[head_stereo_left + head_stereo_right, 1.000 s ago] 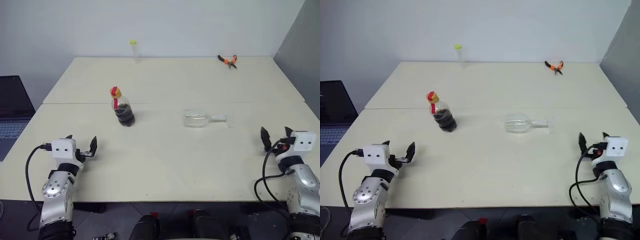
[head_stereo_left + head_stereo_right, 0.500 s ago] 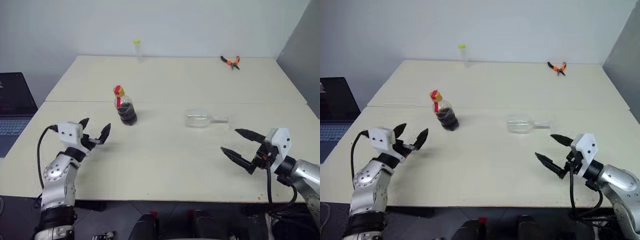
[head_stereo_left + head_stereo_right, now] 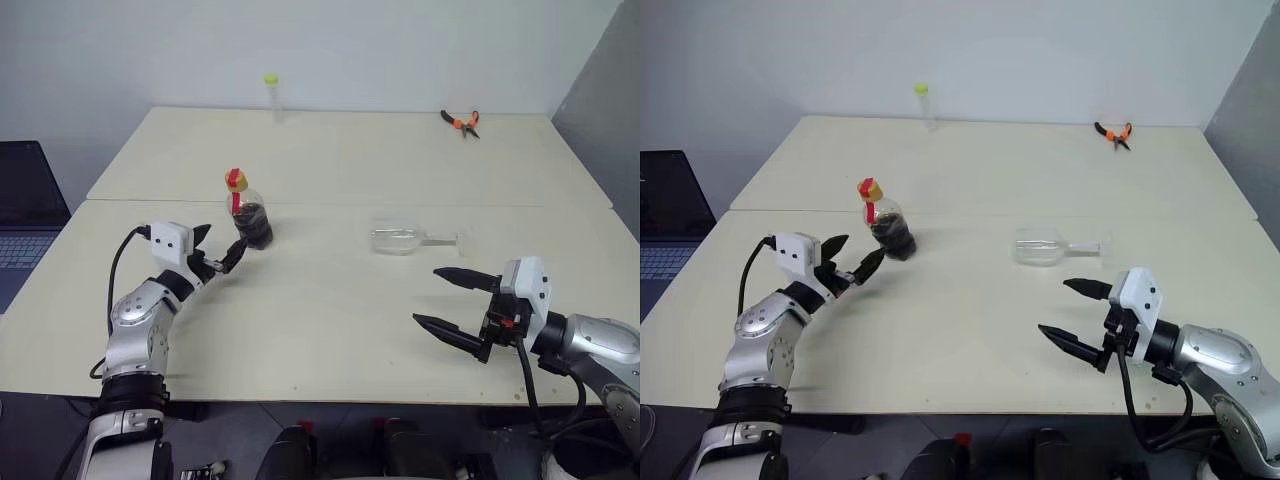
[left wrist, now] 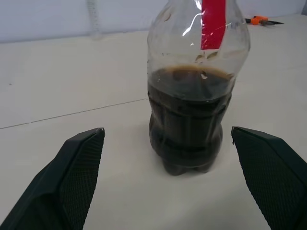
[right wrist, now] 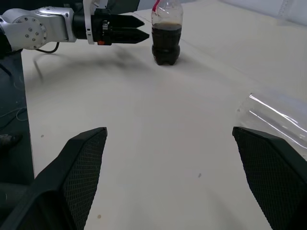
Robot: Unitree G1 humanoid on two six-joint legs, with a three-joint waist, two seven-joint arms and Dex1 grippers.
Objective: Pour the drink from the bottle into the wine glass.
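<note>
The bottle (image 3: 248, 215) stands upright left of the table's middle, with a yellow cap, a red label and the dark drink (image 4: 187, 124) filling its lower half. My left gripper (image 3: 222, 245) is open and level just in front of it, its fingers (image 4: 72, 177) to either side but short of the bottle, not touching. The wine glass (image 3: 405, 239) lies on its side right of centre, foot pointing right. My right gripper (image 3: 427, 296) is open, pointing left, above the table nearer than the glass and apart from it.
Orange-handled pliers (image 3: 460, 121) lie at the far right of the table. A tall thin tube with a yellow-green cap (image 3: 271, 95) stands at the far edge. A laptop (image 3: 20, 215) sits beyond the table's left edge. A grey panel rises on the right.
My left gripper has moved forward and inward up to the bottle. My right gripper has swung in from the table's right edge and turned to point left. Both stayed open.
</note>
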